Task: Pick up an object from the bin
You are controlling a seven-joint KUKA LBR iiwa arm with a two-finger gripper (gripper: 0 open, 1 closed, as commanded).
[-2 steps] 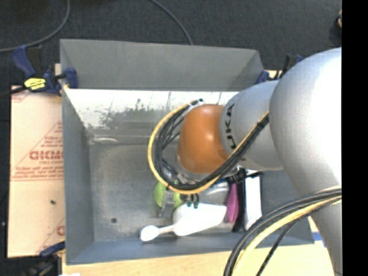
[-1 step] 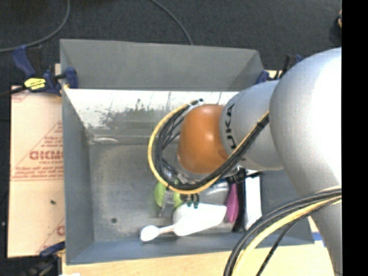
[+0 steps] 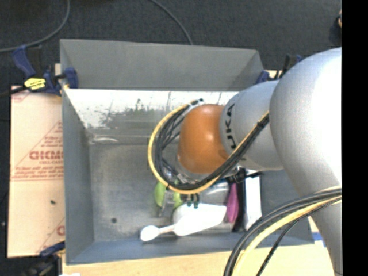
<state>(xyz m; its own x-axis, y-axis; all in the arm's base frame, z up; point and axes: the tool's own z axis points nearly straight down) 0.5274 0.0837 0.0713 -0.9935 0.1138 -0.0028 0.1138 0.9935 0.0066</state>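
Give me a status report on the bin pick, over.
Tool low at the bin's near side, state unreadable under the orange cover. Nearest: green thing, white spoon. Pink thing crowding alongside.

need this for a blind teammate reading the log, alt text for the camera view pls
The robot arm reaches from the right into a grey metal bin, its claw low over a small heap by the near wall: a green thing, a white spoon and a magenta strip.
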